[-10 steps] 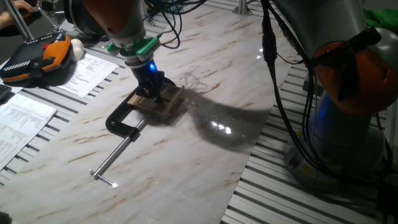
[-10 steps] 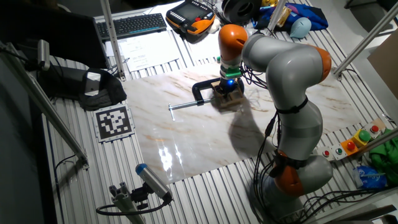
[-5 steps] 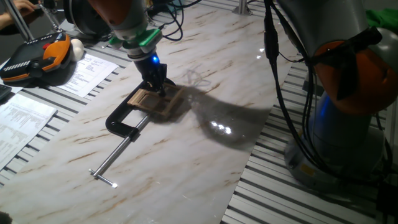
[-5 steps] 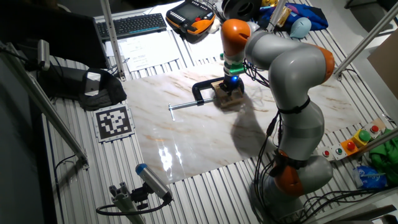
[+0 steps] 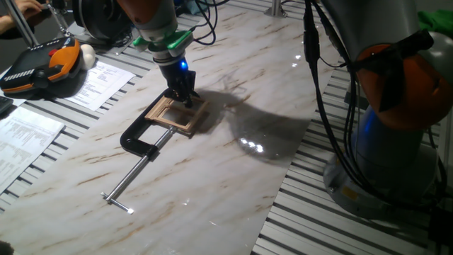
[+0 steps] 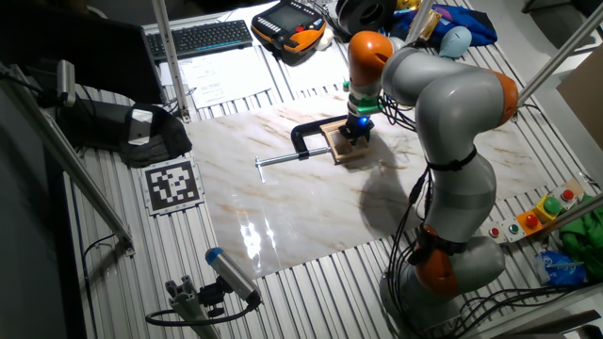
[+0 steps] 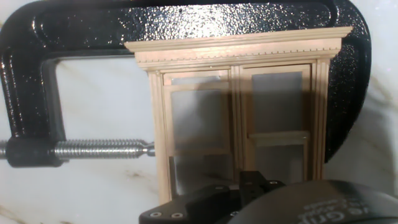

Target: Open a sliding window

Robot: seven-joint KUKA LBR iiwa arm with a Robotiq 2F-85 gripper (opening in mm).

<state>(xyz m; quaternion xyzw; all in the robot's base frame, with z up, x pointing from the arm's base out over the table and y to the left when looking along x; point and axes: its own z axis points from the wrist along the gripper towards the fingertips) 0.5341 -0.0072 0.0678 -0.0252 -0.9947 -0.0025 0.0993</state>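
The sliding window (image 5: pixel 175 115) is a small light-tan wooden frame lying flat on the marble board, held in the jaw of a black C-clamp (image 5: pixel 139 139). My gripper (image 5: pixel 187 98) stands over the window's far edge, its dark fingers together and touching the wood. From the other side, the gripper (image 6: pixel 357 131) sits on the window (image 6: pixel 340 144) just right of the clamp. In the hand view the window (image 7: pixel 199 124) fills the middle with two panes. The right pane's crossbar (image 7: pixel 277 135) sits higher than the left one's. The gripper (image 7: pixel 252 182) shows as one dark block at the bottom.
The clamp's steel screw rod (image 5: pixel 130 180) reaches toward the board's near edge. An orange-and-black teach pendant (image 5: pixel 42 67) and papers (image 5: pixel 99 81) lie at the left. The robot's base (image 5: pixel 396 113) and cables stand at the right. A keyboard (image 6: pixel 209 37) lies behind.
My gripper has slid across the window from the clamp side toward its far edge, uncovering more of the frame. The clamp has not moved.
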